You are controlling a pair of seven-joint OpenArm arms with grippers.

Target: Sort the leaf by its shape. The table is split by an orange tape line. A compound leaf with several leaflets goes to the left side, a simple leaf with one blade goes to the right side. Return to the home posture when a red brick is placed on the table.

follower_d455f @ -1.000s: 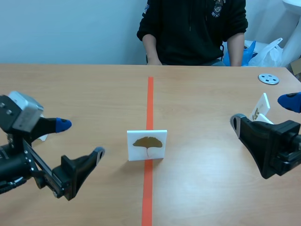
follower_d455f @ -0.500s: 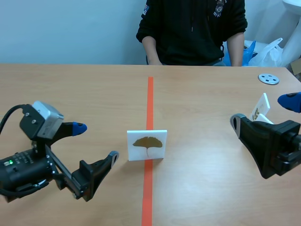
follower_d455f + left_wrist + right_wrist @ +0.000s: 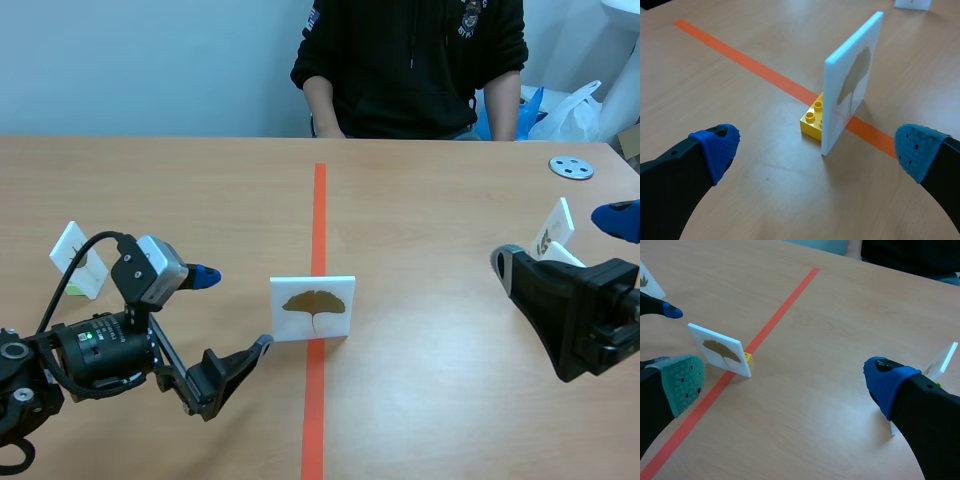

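A white card (image 3: 312,308) showing a single fan-shaped brown leaf stands upright on the orange tape line (image 3: 318,215) at mid-table. In the left wrist view the card (image 3: 852,90) is clipped into a small yellow brick (image 3: 812,120) just ahead of my left gripper (image 3: 815,150). My left gripper (image 3: 232,312) is open, low over the table just left of the card, not touching it. My right gripper (image 3: 558,238) hangs open at the right edge, far from the card (image 3: 720,356).
A second leaf card (image 3: 78,258) stands at the left behind my left arm; a third (image 3: 553,228) stands by my right gripper. A grey disc (image 3: 571,167) lies far right. A person (image 3: 410,60) sits across the table.
My left arm has swung right and lower toward the leaf card, fingers still open, which uncovers the card at the left. The right arm has not moved.
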